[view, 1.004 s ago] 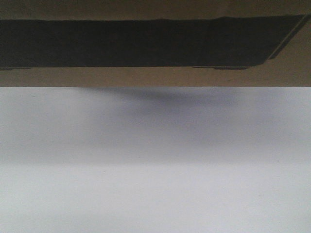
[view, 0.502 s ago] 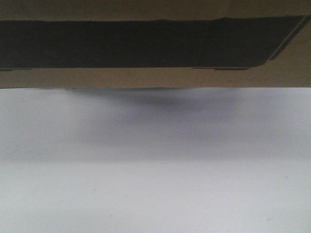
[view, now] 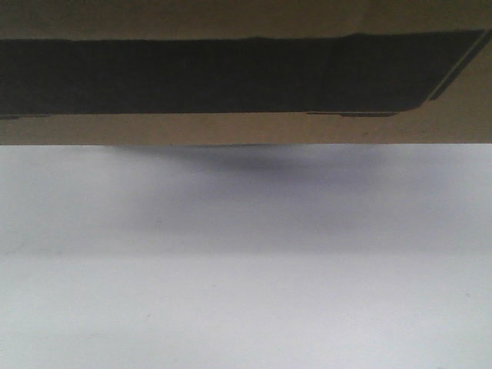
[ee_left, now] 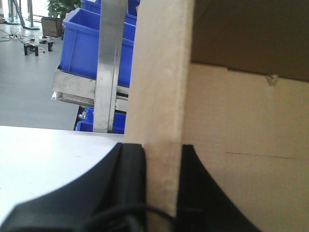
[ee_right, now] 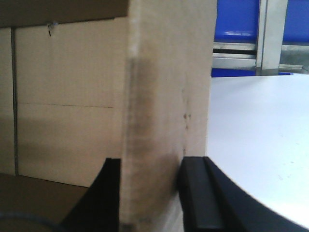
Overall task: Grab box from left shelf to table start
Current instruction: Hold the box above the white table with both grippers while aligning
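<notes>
The brown cardboard box (view: 246, 129) with its black printed panel (view: 231, 77) fills the top of the front view, its lower edge right at the white table (view: 246, 300); I cannot tell whether it touches. My left gripper (ee_left: 161, 154) is shut on the box's upright side wall (ee_left: 161, 87), one black finger on each face. My right gripper (ee_right: 153, 166) is shut the same way on the opposite wall (ee_right: 169, 87). The left shelf (ee_left: 72, 89) stands behind the table (ee_left: 43, 154) with its silver rail and post.
Blue plastic bins (ee_left: 91, 43) sit on the metal rack beyond the table's far edge, and more blue bins (ee_right: 239, 19) show over a rail in the right wrist view. White tabletop (ee_right: 260, 135) stretches out on the box's right side. A dark shadow lies under the box.
The box's lower edge has sunk slightly in the front view, closer to the table. Both grips look unchanged.
</notes>
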